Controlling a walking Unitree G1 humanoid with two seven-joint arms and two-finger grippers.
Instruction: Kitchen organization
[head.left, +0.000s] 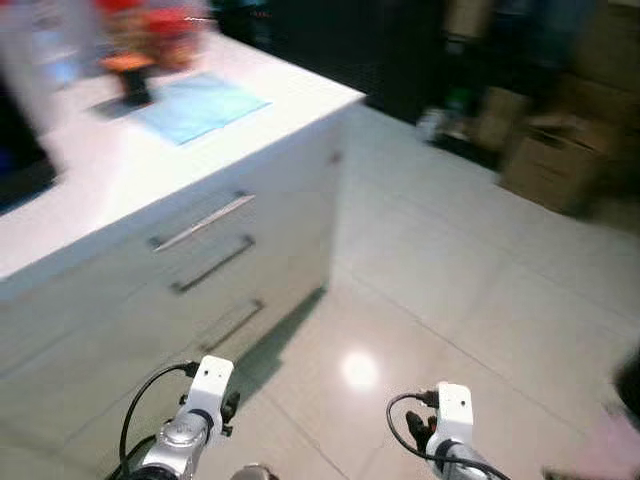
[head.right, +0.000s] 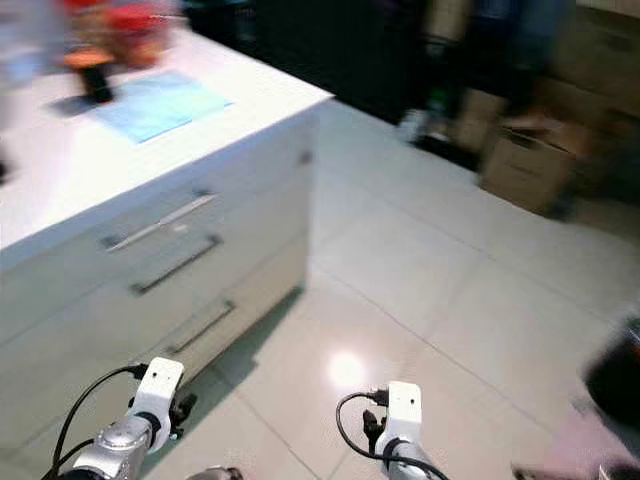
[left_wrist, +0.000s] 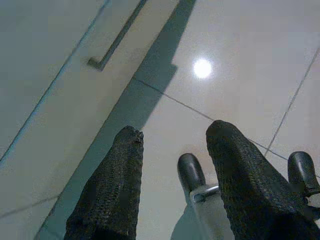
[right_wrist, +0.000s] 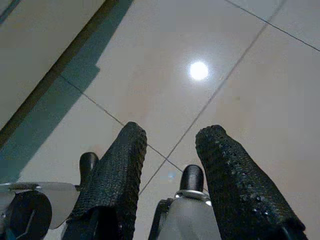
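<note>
the white kitchen island (head.left: 120, 190) and its blue cloth (head.left: 198, 105) lie toward ten o'clock, nearer the left gripper (left_wrist: 172, 150); the right gripper (right_wrist: 167, 150) hangs over floor tiles (head.left: 450, 280). both grippers' fingers stand apart, empty.

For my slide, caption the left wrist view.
Left gripper open and empty, hanging above the tiled floor beside the cabinet's bottom drawer handle.

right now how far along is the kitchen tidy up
Nothing looks done yet. Both arms hang idle over the tiled floor: the left claw and the right claw are open and hold nothing. All three drawers of the white counter are shut. Left to sort: the blue cloth and the blurred red items on the countertop, plus cardboard boxes across the room.
</note>
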